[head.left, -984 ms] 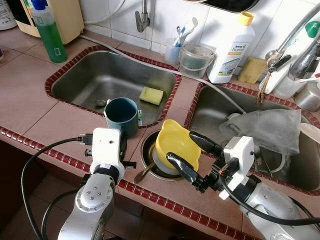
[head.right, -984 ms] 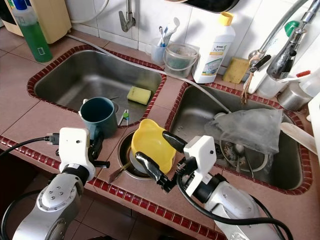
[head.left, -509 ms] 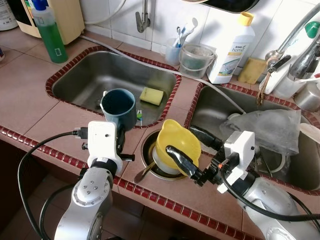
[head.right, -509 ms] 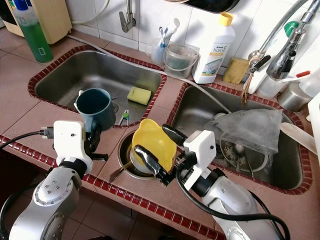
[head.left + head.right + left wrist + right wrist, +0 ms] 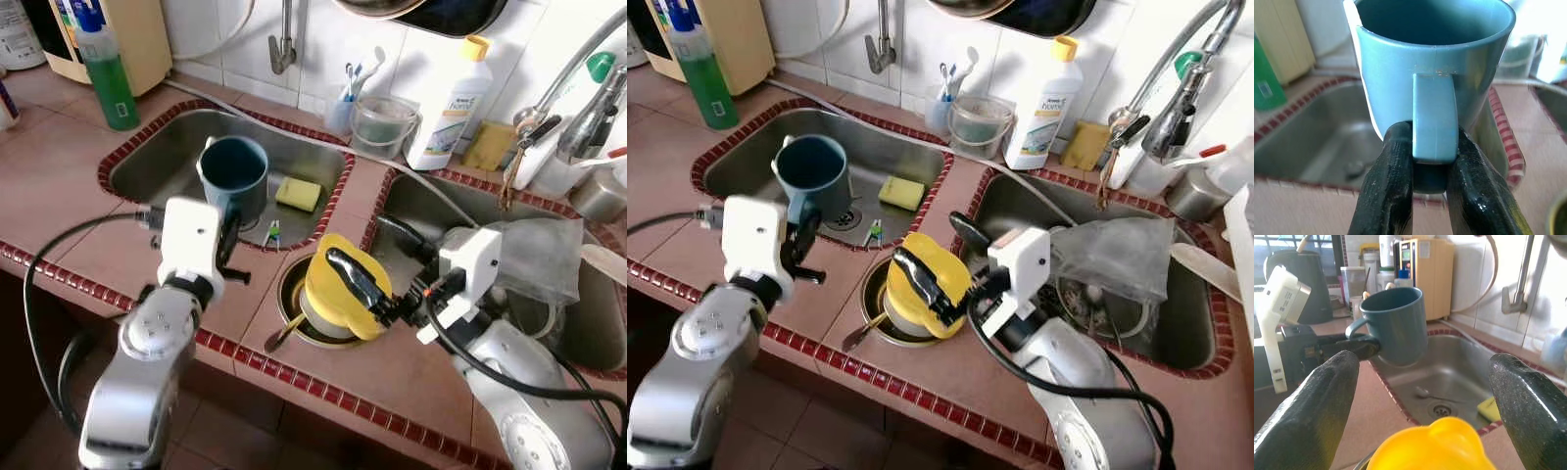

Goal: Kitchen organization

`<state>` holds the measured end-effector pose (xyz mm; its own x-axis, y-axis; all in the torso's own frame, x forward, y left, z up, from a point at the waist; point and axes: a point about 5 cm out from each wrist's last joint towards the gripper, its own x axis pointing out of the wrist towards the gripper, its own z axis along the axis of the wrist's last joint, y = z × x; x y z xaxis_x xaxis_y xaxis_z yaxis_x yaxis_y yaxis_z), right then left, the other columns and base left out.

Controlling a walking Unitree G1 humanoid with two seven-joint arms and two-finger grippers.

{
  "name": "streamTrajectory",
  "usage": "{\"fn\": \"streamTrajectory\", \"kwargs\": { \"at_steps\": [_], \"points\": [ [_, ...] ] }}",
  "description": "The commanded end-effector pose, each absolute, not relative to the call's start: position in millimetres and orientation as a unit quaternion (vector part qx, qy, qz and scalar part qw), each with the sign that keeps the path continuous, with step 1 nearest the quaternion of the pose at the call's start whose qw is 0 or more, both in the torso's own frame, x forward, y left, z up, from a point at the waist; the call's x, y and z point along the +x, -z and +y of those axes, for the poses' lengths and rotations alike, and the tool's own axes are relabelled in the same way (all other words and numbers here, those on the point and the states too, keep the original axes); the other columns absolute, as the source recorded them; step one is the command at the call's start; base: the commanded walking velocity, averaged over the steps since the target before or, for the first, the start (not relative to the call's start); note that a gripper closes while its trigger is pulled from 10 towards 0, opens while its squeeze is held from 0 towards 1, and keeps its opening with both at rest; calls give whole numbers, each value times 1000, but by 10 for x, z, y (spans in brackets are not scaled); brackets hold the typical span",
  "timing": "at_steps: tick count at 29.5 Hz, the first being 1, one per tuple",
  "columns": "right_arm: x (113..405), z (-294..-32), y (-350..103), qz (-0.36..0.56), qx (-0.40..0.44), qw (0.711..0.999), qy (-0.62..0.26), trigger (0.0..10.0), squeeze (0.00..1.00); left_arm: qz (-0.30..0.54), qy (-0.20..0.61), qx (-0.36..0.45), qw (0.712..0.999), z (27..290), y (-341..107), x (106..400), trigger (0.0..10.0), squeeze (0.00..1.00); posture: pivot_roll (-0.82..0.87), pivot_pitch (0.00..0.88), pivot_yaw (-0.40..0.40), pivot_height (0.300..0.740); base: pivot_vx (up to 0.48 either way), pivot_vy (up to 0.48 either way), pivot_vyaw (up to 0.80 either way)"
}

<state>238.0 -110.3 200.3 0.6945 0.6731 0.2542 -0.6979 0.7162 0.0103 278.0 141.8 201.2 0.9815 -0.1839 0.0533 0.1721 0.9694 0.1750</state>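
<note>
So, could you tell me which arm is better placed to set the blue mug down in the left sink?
Left: the left gripper is shut on the blue mug's handle, holding it above the left sink.

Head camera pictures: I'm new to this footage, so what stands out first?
The left gripper holds a blue mug by its handle, lifted over the left sink. The right gripper stands open around a yellow jug that sits in a round metal bowl on the counter between the two sinks.

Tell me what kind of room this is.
A home kitchen, most likely: a tiled counter with a double steel sink, a dish soap bottle, a yellow sponge and a faucet.
</note>
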Motion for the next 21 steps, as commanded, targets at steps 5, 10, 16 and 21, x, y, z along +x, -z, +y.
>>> {"fn": "streamTrajectory", "kwargs": {
  "at_steps": [5, 10, 16, 21],
  "points": [
    [2434, -1152, -2083, -138, 45, 920, -363, 10000, 0, -53, 122, 95, 987, 1408, -2080, 2869, 10000, 0, -9, 21, -68, 740, 0, 0, 0],
    [2459, -1137, -2122, -150, 48, 920, -360, 10000, 0, -60, 142, 100, 983, 1426, -2093, 2944, 10000, 0, -12, 13, -64, 740, 0, 0, 0],
    [2428, -1108, -2142, -151, 59, 918, -362, 10000, 0, -53, 159, 133, 977, 1516, -2082, 3106, 10000, 0, -22, 23, -55, 740, 0, 0, 0],
    [2398, -1100, -2142, -150, 61, 918, -362, 10000, 0, -52, 168, 134, 975, 1521, -2079, 3223, 10000, 0, -34, 32, -49, 740, 0, 0, 0]
  ]
}}
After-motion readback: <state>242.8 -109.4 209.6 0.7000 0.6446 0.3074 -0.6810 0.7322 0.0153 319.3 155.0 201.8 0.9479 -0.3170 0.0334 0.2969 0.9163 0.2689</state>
